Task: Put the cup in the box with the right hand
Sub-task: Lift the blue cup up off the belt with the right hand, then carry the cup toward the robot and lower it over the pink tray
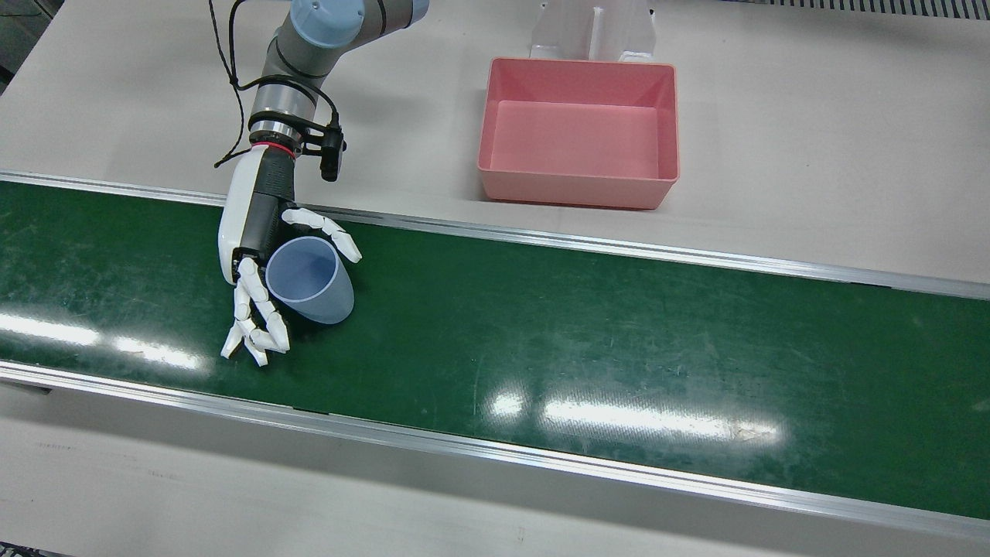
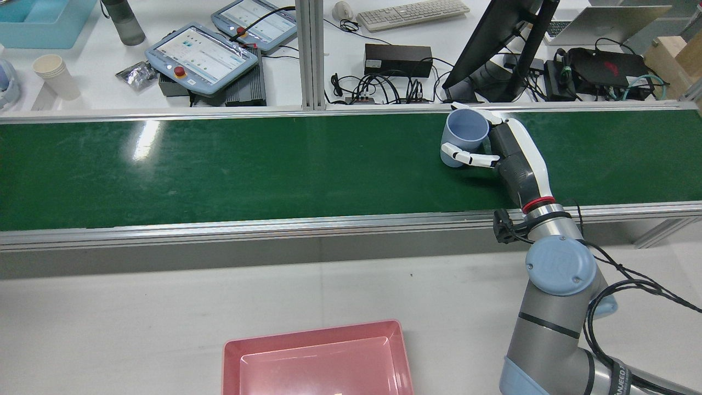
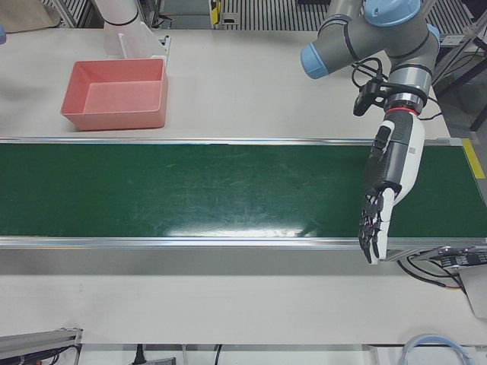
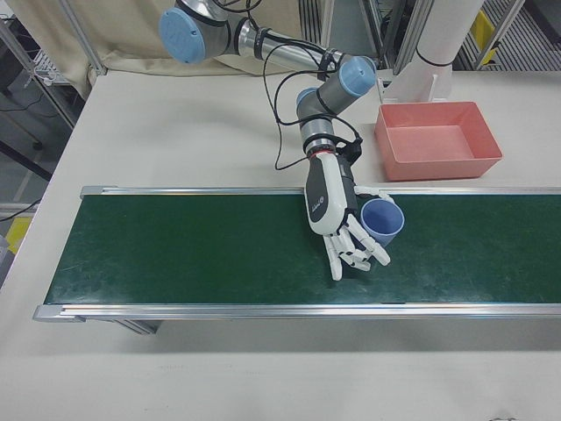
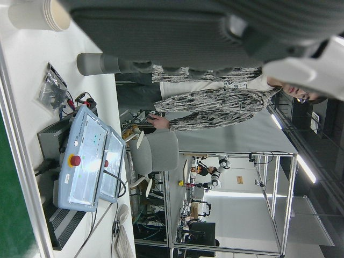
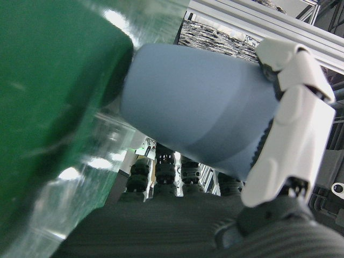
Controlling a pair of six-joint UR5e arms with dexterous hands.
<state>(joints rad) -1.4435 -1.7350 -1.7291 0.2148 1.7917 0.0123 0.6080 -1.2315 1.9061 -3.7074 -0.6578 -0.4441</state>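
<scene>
A pale blue plastic cup (image 1: 313,282) stands on the green conveyor belt (image 1: 619,348), open end up. My right hand (image 1: 255,232) is wrapped around it: the thumb lies across one side and the fingers (image 1: 259,325) curl along the other. The rear view shows the same hold on the cup (image 2: 463,131). In the right hand view the cup (image 6: 199,107) fills the frame, close to the belt. The pink box (image 1: 576,189) sits empty on the table beyond the belt, to the right in the front view. My left hand (image 3: 388,171) hangs over the belt's far end, fingers straight, empty.
Aluminium rails (image 1: 619,247) edge the belt on both sides. A white stand (image 1: 592,31) is right behind the box. Beyond the belt in the rear view are teach pendants (image 2: 200,55), cables and a monitor (image 2: 493,44).
</scene>
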